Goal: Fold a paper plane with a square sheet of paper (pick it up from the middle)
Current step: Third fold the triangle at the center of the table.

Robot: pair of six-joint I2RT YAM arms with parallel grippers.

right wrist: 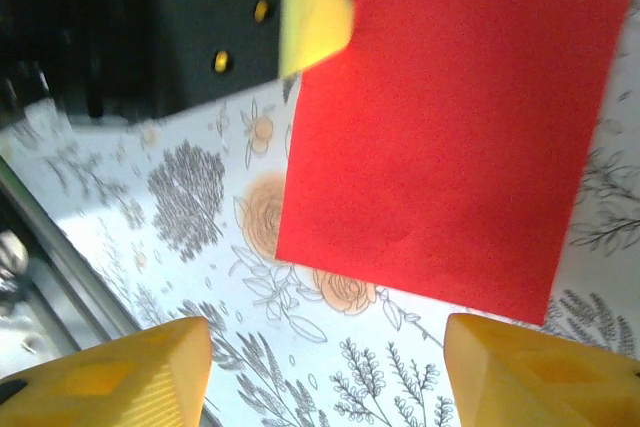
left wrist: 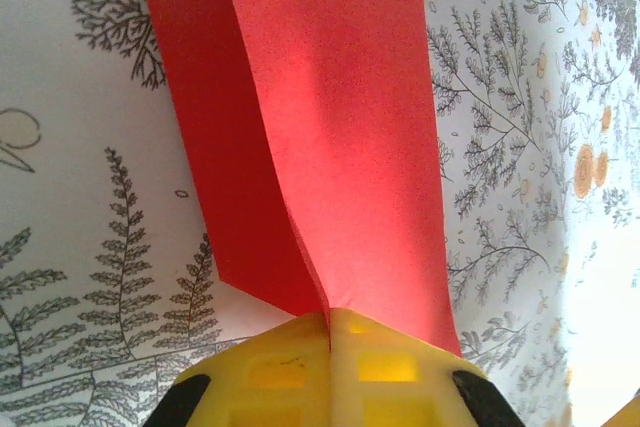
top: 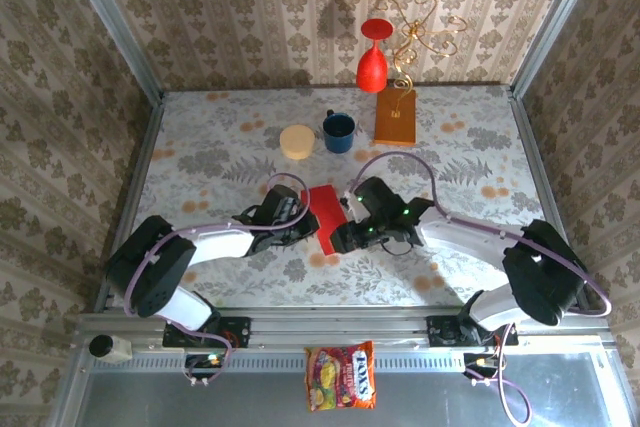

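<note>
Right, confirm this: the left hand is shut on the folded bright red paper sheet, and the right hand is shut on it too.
Not quite. The left hand is shut on the folded bright red paper sheet, but the right hand is open: the right wrist view shows its yellow fingers apart, clear of it.

In your left wrist view, the paper point(left wrist: 330, 127) runs off the top edge, and its near end vanishes between the pads of the left gripper point(left wrist: 330, 325). In your right wrist view, the top edge crops it.
</note>
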